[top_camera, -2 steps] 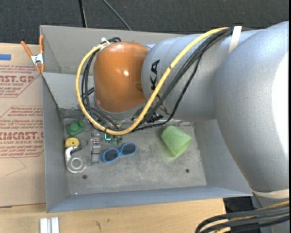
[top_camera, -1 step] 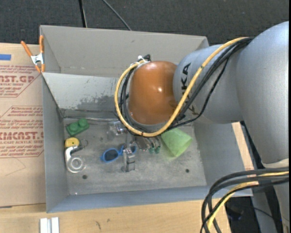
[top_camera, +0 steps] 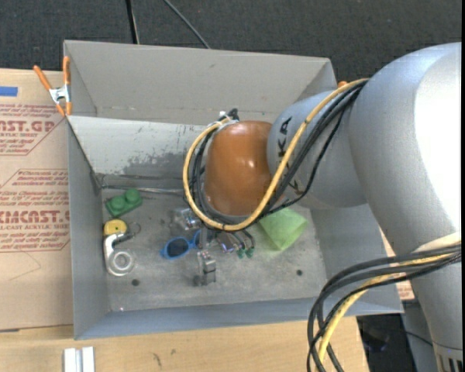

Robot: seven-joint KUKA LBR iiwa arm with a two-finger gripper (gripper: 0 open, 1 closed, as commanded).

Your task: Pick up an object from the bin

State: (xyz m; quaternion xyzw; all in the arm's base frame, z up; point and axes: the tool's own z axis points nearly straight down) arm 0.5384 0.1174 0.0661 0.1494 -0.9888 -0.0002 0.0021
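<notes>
Apparently this is the approach step: the gripper (top_camera: pixel 206 265) sits low over the middle of the bin (top_camera: pixel 283 279) floor, just beside a small blue piece (top_camera: pixel 178 246). Whether it is parted or closed I cannot tell. Next, it probably needs centring over that piece before closing.

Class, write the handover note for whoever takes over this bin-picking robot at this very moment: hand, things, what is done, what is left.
Hand: low over the middle of the bin, right beside a small blue thing; no grip can be made out.
Things: a pale green lump lies right of the hand. At the left are a green block, a yellow piece and a silver ring.
Done: the arm is down in the bin.
Left: grasp one thing and lift it out.
</notes>
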